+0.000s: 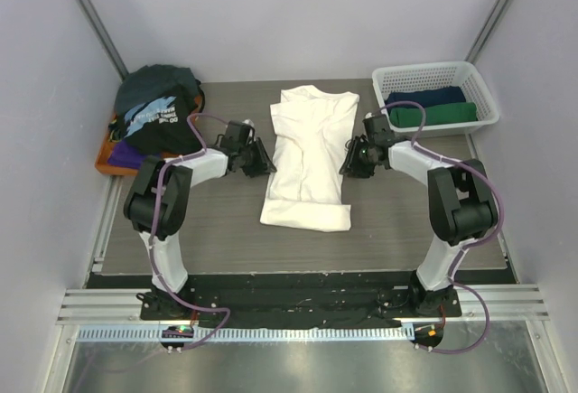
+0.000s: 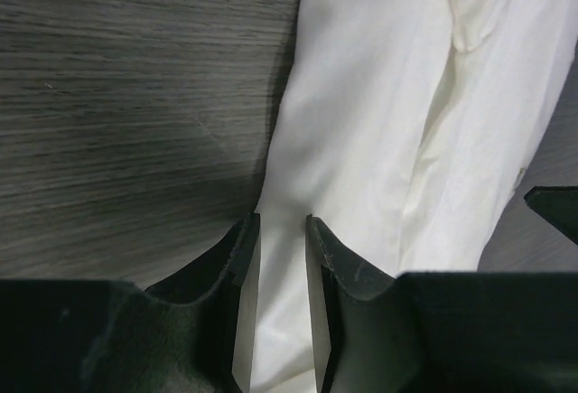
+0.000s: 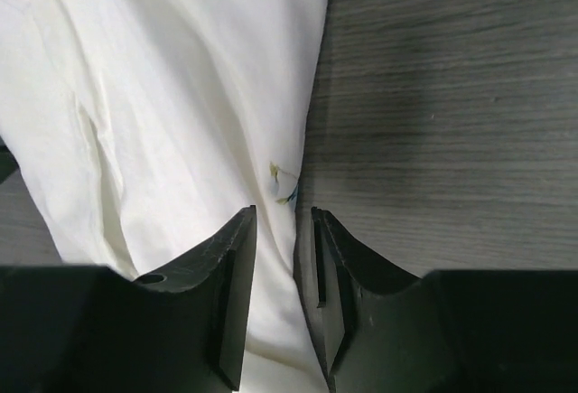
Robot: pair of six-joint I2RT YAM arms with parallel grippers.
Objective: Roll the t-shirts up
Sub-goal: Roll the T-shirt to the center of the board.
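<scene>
A cream-white t-shirt (image 1: 312,154) lies folded into a long strip in the middle of the dark wood table (image 1: 217,221), its hem nearest the arms. My left gripper (image 1: 267,162) sits low at the strip's left edge. In the left wrist view its jaws (image 2: 277,221) stand open, with the shirt (image 2: 379,122) lying in the gap. My right gripper (image 1: 347,163) is at the right edge. Its jaws (image 3: 284,214) are open too, over the edge of the shirt (image 3: 181,95).
A heap of dark t-shirts (image 1: 158,108), black with pale-blue print on top and purple below, rests on an orange tray (image 1: 106,160) at the far left. A white lattice basket (image 1: 420,69) at the far right holds rolled navy (image 1: 429,97) and green (image 1: 442,115) shirts.
</scene>
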